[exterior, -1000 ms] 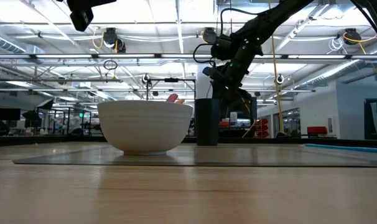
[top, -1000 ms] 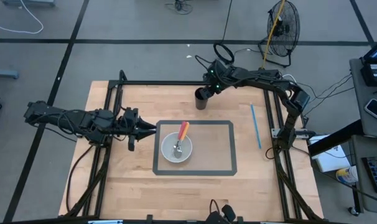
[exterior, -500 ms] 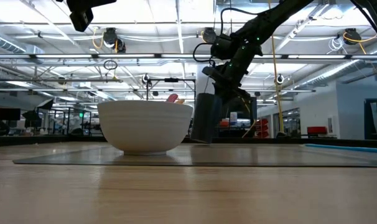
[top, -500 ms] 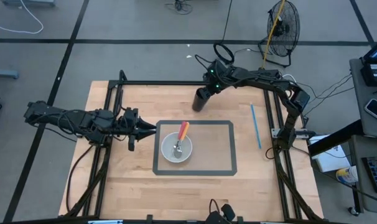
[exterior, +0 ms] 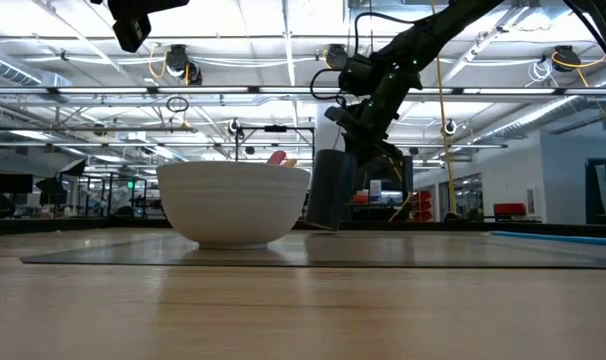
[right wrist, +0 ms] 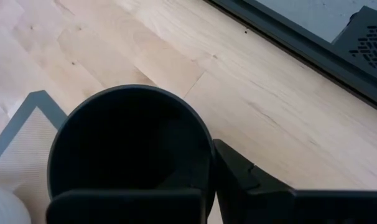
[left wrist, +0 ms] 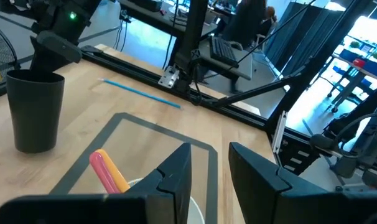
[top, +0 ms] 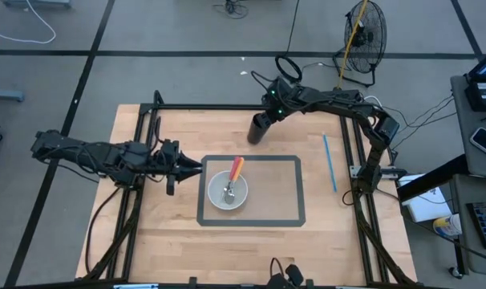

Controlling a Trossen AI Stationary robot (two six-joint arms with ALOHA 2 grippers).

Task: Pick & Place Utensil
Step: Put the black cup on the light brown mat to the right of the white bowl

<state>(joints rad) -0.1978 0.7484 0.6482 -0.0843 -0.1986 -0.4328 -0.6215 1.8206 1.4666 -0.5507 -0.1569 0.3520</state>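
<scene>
Low view hides most of what you want: the white bowl [exterior: 233,203] blocks its own contents, and only a red tip of the utensil [exterior: 276,157] clears its rim. Behind the bowl, the black cup [exterior: 329,191] leans off vertical, and its base is hard to make out. From above you can see the utensil [top: 234,175] properly: red-and-orange handle resting on the bowl's rim on the cup side, metal end down inside the bowl [top: 215,193], which sits on the grey-bordered mat [top: 291,193].

The right gripper [top: 265,122] is at the cup [top: 259,128], just beyond the mat edge farthest from the bowl's near side. In the right wrist view one finger [right wrist: 244,180] presses the outside of the cup's wall while the other is cut off inside the dark opening, so you have the rim pinched. The cup [right wrist: 129,149] looks empty, though its interior is nearly black.

The left gripper [top: 188,168] waits just beside the bowl, opposite the blue straw [top: 329,161]; its fingers [left wrist: 173,174] stand slightly parted, holding nothing.
</scene>
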